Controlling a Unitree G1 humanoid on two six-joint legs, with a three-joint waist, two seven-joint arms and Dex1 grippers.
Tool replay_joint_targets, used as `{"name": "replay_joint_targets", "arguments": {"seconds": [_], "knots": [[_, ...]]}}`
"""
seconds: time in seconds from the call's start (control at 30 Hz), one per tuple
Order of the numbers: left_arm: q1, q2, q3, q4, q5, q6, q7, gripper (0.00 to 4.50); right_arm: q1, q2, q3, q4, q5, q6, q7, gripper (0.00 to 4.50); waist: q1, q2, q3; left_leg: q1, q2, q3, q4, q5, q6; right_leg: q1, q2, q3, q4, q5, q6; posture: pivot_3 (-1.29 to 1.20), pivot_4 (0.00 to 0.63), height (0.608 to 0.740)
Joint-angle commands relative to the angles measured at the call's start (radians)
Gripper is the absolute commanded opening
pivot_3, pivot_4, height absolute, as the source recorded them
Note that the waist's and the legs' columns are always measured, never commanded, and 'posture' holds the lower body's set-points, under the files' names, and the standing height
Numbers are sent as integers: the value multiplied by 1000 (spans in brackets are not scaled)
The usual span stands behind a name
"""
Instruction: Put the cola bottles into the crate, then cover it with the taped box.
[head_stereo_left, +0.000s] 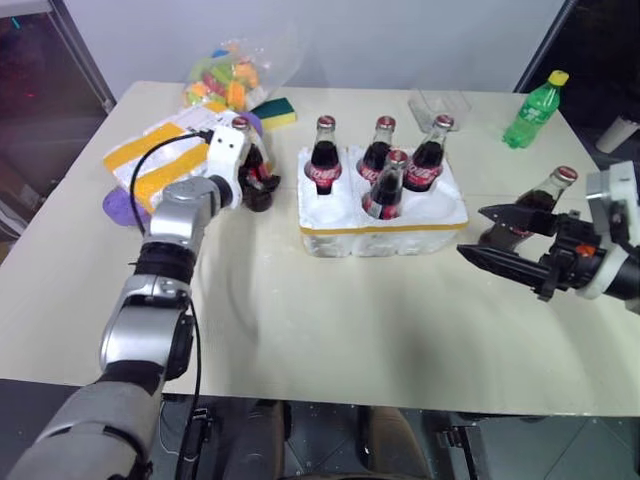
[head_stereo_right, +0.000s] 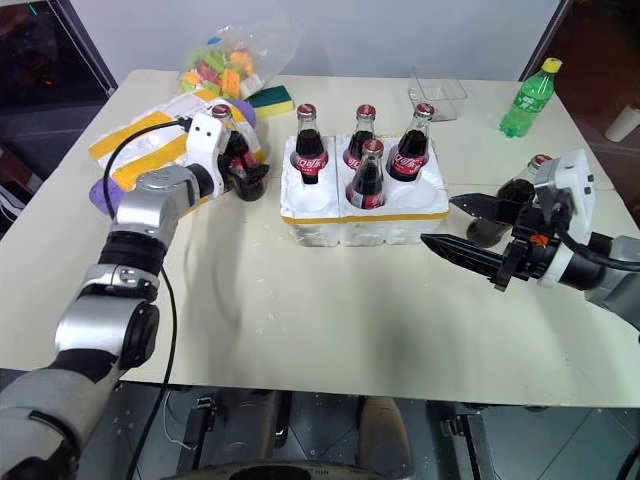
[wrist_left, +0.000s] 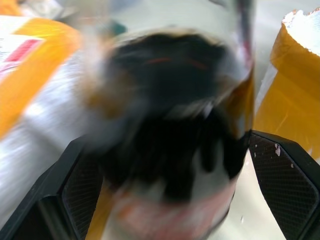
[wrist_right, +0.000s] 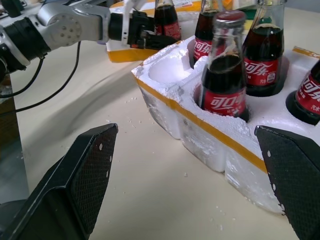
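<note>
Four cola bottles (head_stereo_left: 325, 155) already stand in the crate (head_stereo_left: 383, 228) mid-table; one waits at its left and one at the right (head_stereo_left: 548, 192), with the taped box (head_stereo_left: 155, 155) lying uncovered at far left. The left gripper (head_stereo_left: 258, 185) reaches out level, jaws apart around the left bottle (head_stereo_right: 236, 150), not visibly clamped, while the right gripper (head_stereo_right: 462, 228) hovers spread wide beside the crate's right end.

Silver-jointed arms, black perforated pincer (head_stereo_right: 462, 226) fingers (wrist_right: 85, 175)

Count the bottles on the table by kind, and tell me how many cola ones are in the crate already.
Cola bottles in the crate: 4
Cola bottles outside it: 2
Green plastic bottle: 1
Total bottles: 7
</note>
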Motion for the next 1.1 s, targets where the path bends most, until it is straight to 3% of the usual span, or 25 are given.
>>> {"name": "replay_joint_targets", "arguments": {"seconds": [0.03, 0.07, 0.27, 0.4, 0.47, 0.57, 0.9, 1.1], "knots": [[-49, 13, 24, 38, 0, -49, -22, 3144, 7, 6, -51, -32, 21, -9, -14, 4500, -1, 0, 0, 0, 0, 0, 0, 0, 0, 0, 0, 0, 0, 0, 0, 0, 150, 739], [-51, 27, 32, 34, -5, -39, -28, 2776, 14, 6, -59, -35, 24, -8, -15, 4500, -1, 0, 0, 0, 0, 0, 0, 0, 0, 0, 0, 0, 0, 0, 0, 0, 150, 739], [-39, 148, 82, -146, -105, 172, -200, 2808, 59, 6, -94, -52, 30, -5, -20, 4500, -22, 0, 1, -4, 0, 0, 0, 0, 0, -5, 0, 0, 2, 0, 0, 0, 150, 739], [28, 313, 39, -494, -278, 435, -525, 2808, 81, 9, -108, -64, 32, -7, -27, 4500, -28, -1, 2, -5, 0, 0, -2, 0, 0, -8, 0, 0, 2, 0, 0, 0, 150, 739], [24, 331, 45, -578, -331, 464, -585, 2808, 91, 11, -112, -70, 33, -8, -31, 4500, -17, -1, 2, -6, 0, 0, -2, 0, 0, -7, 0, 0, 2, 0, 0, 0, 150, 739], [-49, 279, 55, -571, -378, 514, -575, 2808, 103, 14, -123, -76, 32, -8, -37, 4500, 5, -1, 2, -4, 0, 0, 0, 0, -1, -4, 0, 0, 2, 0, 0, 0, 150, 739], [-130, 57, -44, -391, -274, 311, -526, 2808, 152, 36, -154, -106, 45, -13, -67, 4500, -9, -1, 2, -4, 0, 0, 2, 1, -1, -4, 0, 0, 2, 0, 0, 0, 150, 739], [-108, 26, -146, -321, -165, 166, -572, 2808, 171, 48, -157, -112, 46, -20, -82, 4500, -5, -1, 2, -4, 0, 0, 0, 1, -1, -4, 0, 0, 2, 0, 0, 0, 150, 739]]}}
